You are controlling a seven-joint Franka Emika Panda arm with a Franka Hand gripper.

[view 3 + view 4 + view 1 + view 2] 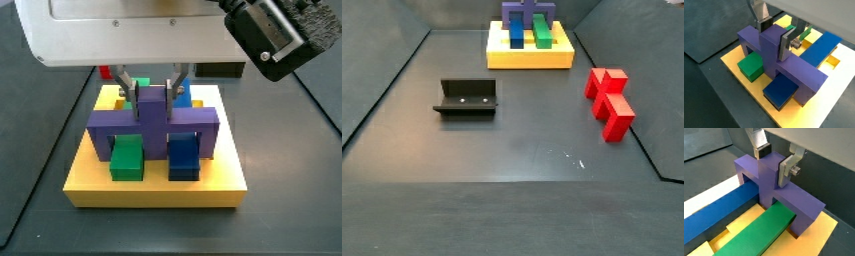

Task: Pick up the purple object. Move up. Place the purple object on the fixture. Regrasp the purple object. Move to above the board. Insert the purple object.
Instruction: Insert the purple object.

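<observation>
The gripper [775,34], at centre frame, had its jaws clamped on the purple object's [784,62] stub, prongs straddling the green bar [750,67] and blue bar [781,90] on the board [154,187]; any tilt risked jamming the prongs.

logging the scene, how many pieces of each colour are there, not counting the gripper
purple object, stub between the gripper fingers: 1
green bar: 1
blue bar: 1
yellow board: 1
red block: 1
black fixture: 1
Total: 6
</observation>
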